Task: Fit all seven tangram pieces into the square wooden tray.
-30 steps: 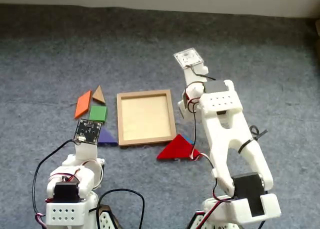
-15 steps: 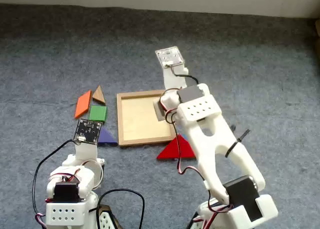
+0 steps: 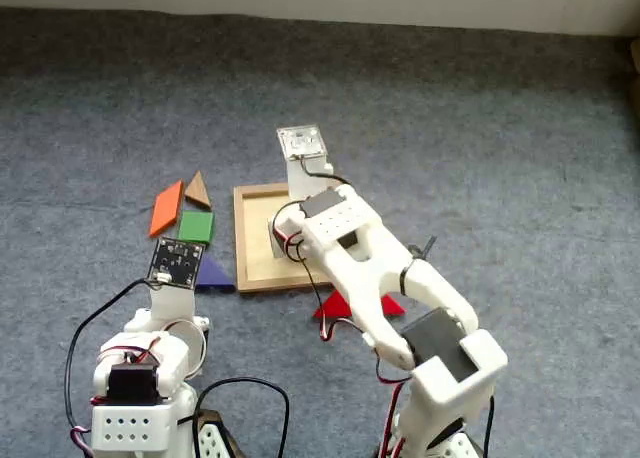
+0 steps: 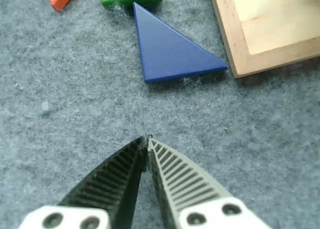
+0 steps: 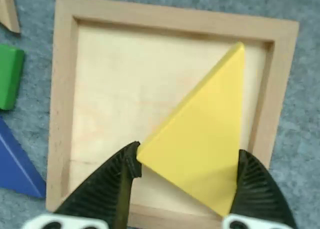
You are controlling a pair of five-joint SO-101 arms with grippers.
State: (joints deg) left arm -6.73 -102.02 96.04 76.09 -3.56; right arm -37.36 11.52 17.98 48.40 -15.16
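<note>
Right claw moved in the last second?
Yes. The right claw swung left in the high view, from beyond the tray's right edge to over the tray, holding the yellow triangle.

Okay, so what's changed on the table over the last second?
The right arm swung left from beside the tray to over it; its fingers hold the yellow triangle over the tray's floor. The left arm, the tray, the red triangle, the blue triangle and the green square stayed put.
</note>
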